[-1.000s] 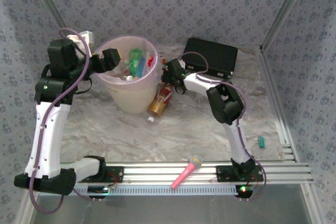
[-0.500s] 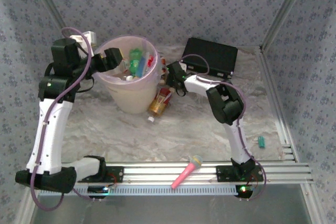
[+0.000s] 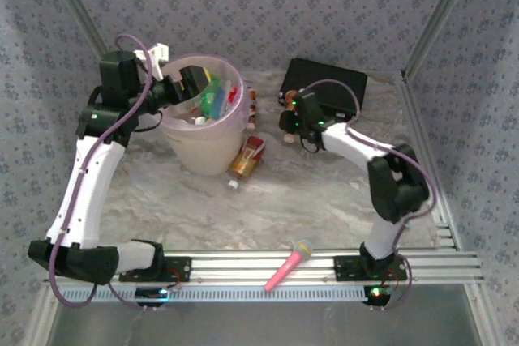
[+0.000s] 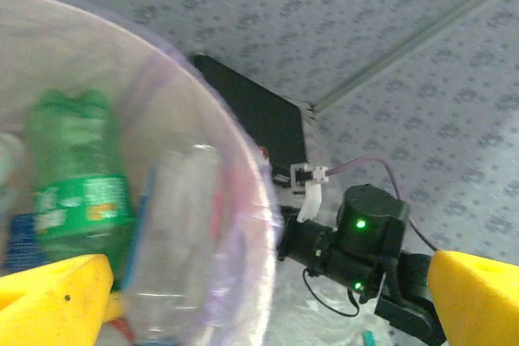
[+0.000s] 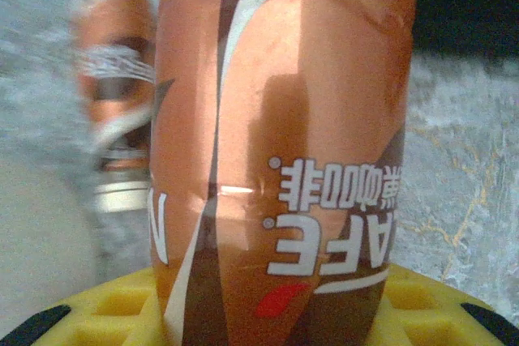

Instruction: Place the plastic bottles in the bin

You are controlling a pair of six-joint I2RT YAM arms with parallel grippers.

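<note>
The pale-pink bin [image 3: 203, 139] stands at the back left with several bottles inside; in the left wrist view a green bottle [image 4: 77, 184] and a clear bottle [image 4: 174, 232] lie behind its rim [image 4: 243, 192]. My left gripper [image 3: 193, 83] hovers over the bin's left rim, open, its yellow fingers [image 4: 49, 293] spread wide with nothing between them. My right gripper [image 3: 290, 121] is shut on an orange-brown bottle [image 5: 284, 143], right of the bin. A second orange-brown bottle [image 5: 117, 119] lies to its left, beside the bin. Another bottle [image 3: 247, 156] lies against the bin's base.
A flat black case [image 3: 336, 87] sits at the back right, just behind the right gripper. A pink toy microphone [image 3: 289, 263] lies on the front rail. Patterned walls close in the back and sides.
The right arm has swung rightward, away from the bin toward the black case, carrying the orange-brown bottle. The left gripper has shifted right, further over the bin.
</note>
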